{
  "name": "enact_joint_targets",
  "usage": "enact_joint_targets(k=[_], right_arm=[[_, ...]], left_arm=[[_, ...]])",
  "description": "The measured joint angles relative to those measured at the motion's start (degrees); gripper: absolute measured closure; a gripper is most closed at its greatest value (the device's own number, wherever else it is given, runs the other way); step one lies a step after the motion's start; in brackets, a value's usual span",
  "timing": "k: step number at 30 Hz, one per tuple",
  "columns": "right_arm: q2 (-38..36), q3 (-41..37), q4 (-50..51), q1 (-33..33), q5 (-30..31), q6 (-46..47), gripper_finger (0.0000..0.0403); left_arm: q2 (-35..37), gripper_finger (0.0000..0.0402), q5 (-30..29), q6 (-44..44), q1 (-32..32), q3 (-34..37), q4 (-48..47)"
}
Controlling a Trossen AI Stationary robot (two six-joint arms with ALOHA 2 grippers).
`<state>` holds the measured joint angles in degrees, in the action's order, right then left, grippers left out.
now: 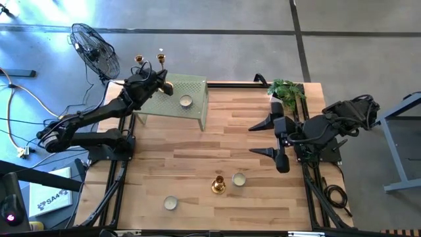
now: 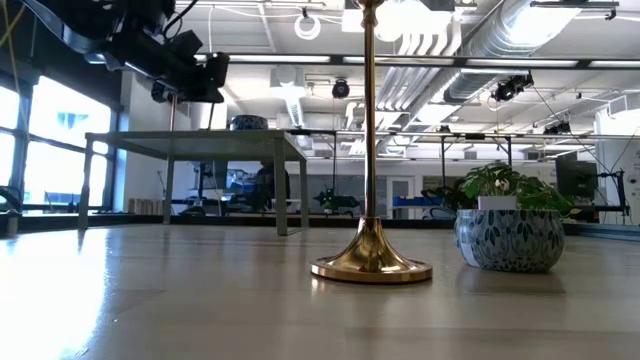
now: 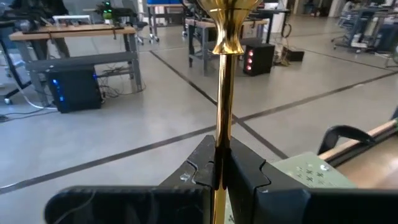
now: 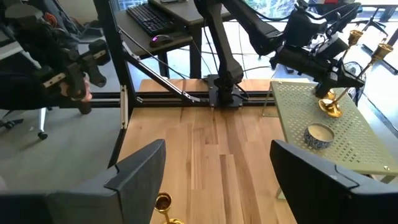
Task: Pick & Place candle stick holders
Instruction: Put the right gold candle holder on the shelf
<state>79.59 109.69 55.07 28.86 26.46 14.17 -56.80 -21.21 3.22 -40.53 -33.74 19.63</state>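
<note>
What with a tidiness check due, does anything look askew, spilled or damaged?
Nothing spilled or broken. The held candlestick, clamped in the left gripper over the green shelf, appears to lean rather than stand straight. The table candlestick stands upright.

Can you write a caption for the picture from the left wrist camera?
Left gripper clamps a gold candlestick by its stem above the green perforated shelf.

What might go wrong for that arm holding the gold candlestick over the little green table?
The left gripper pinches only the thin stem of the candlestick, whose base is near the perforated green shelf; it might tip when released. A small patterned bowl sits close by and may get bumped. The right gripper waits open, away from it.
</note>
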Motion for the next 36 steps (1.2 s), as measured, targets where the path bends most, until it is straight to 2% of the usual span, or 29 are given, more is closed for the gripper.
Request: enact_joint_targets(k=[3,12,22,29,36], right_arm=[[0.00,0.00,0.00,0.00,-0.10,0.22,0.0118],[0.00,0.00,0.02,0.00,-0.82,0.36,0.0118],[0.00,0.00,1.81,0.00,-1.29,1.43,0.0118],[0.00,0.00,2.01,0.00,-1.14,1.43,0.0118],[0.00,0.00,2.19,0.00,-2.34,0.67,0.0118]], left_arm=[[-0.53,0.0387,-0.80,0.63,-0.30,0.00,0.79],[-0.85,0.0387,2.80,5.29,-5.66,0.02,-0.27],[-0.87,0.0387,2.92,4.70,-5.60,0.02,-0.35],[-0.85,0.0387,8.98,4.71,-5.57,0.02,-0.32],[-0.85,0.0387,9.08,7.46,-5.60,0.02,-0.33]])
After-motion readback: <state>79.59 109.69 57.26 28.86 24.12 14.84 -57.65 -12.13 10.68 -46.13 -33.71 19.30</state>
